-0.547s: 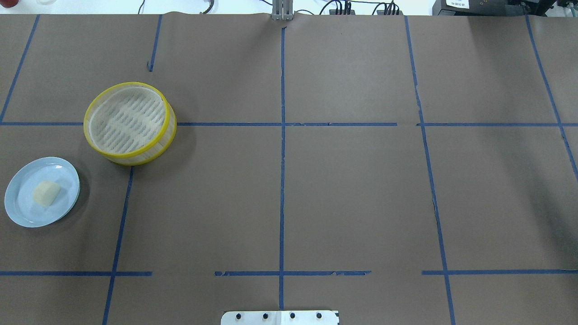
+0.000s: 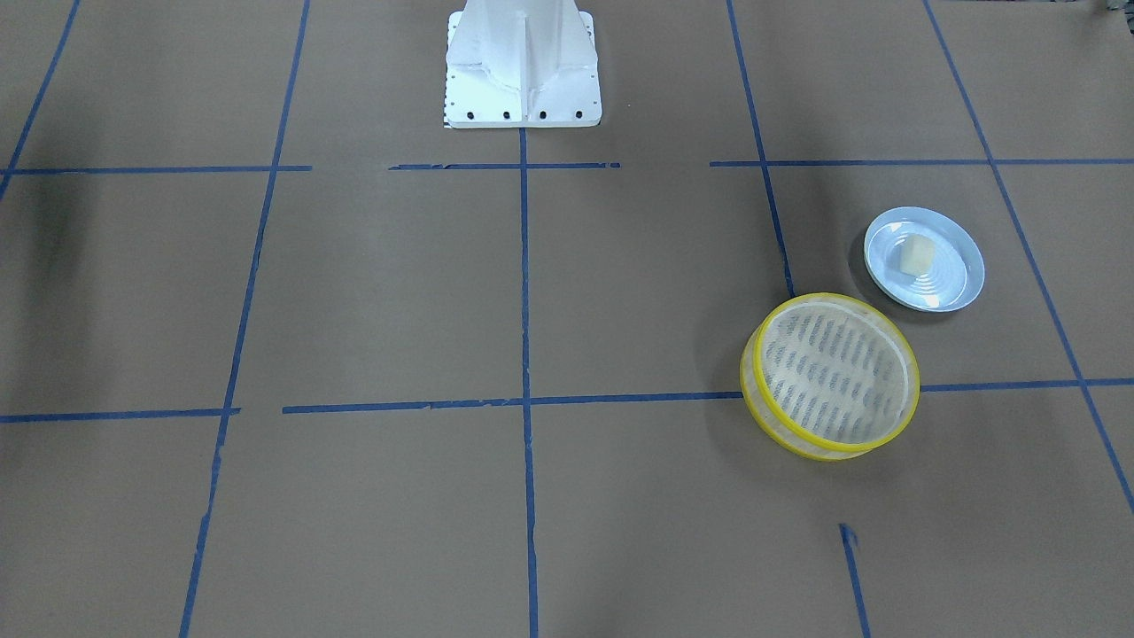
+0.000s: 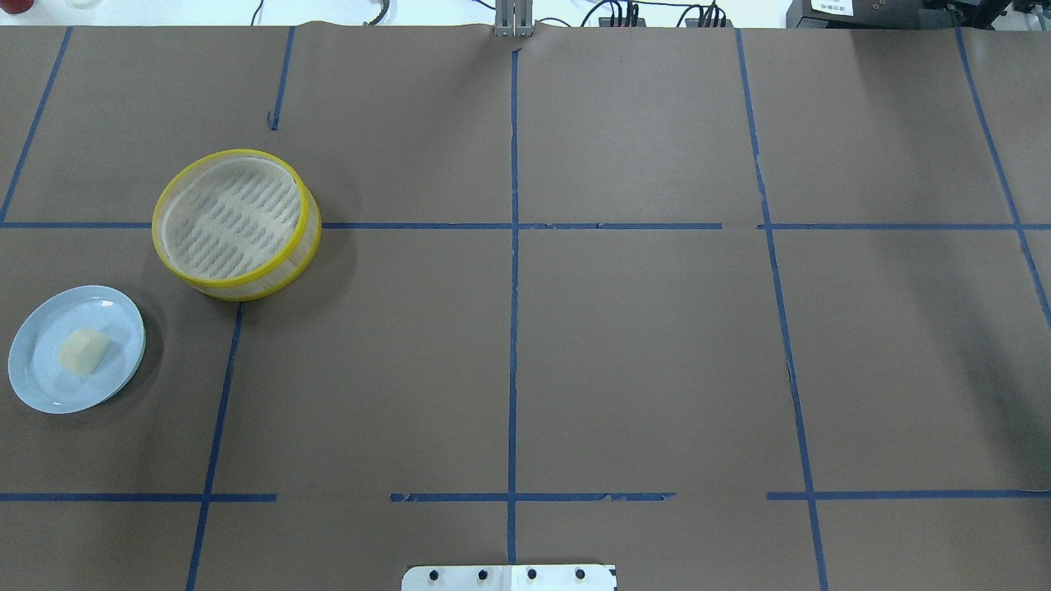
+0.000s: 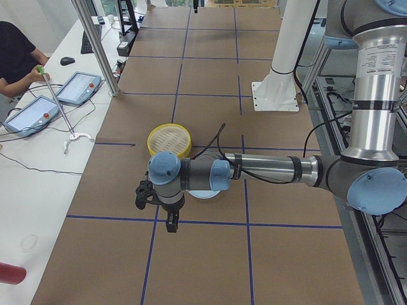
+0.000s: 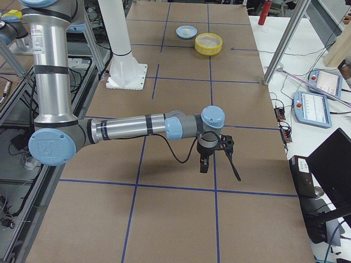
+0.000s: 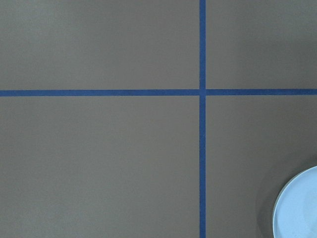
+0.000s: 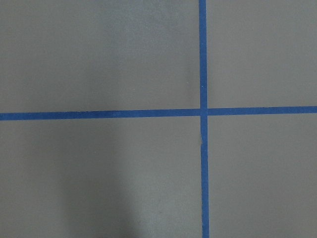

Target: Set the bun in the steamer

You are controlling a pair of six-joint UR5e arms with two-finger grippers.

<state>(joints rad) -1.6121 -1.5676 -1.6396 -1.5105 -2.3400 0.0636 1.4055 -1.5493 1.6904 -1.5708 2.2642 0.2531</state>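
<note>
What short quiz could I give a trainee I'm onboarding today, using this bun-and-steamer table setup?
1. True or false: the bun rests on the pale blue plate.
2. The steamer holds: A) the bun, B) nothing, C) the plate.
3. Which wrist camera catches the plate's edge?
Key: 1 true; 2 B; 3 the left one.

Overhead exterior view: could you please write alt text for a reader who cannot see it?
A cream bun lies on a pale blue plate near the left edge of a brown table marked with blue tape lines. An empty yellow-rimmed steamer stands apart from the plate, farther from the robot. No robot arm shows.
</note>
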